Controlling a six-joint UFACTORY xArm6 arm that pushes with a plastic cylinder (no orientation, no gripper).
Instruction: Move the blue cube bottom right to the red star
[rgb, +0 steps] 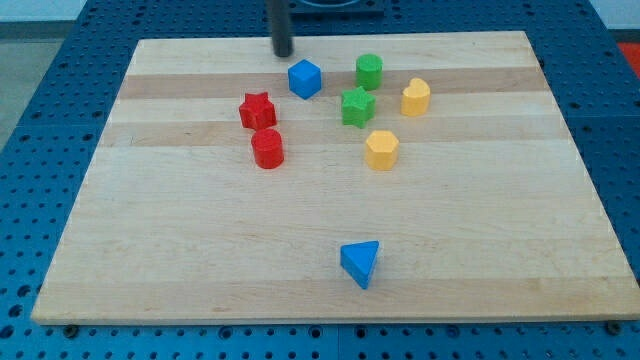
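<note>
From where I stand, the arm's dark rod comes down near the far edge of the pale wooden counter (150, 260), and my tip (284, 53) rests just beside the small blue plastic cube (305, 78), at about its eleven o'clock, not quite touching as far as I can tell. There are no jaws on this arm to open or close; it holds nothing and can only shove.

The blue cube sits at roughly two o'clock from the red plastic star (257, 110), a short gap between them. That placement of the rod makes sense to me: a push from the upper-left side would send the cube toward five o'clock, down past the star's right flank.

The spot it needs looks awkward, though. A red cylinder-like block (267, 148) stands just beside the star at its five or six o'clock, and a green star (357, 105) lies near the cube at its four o'clock, so the lane between them seems narrow.
</note>
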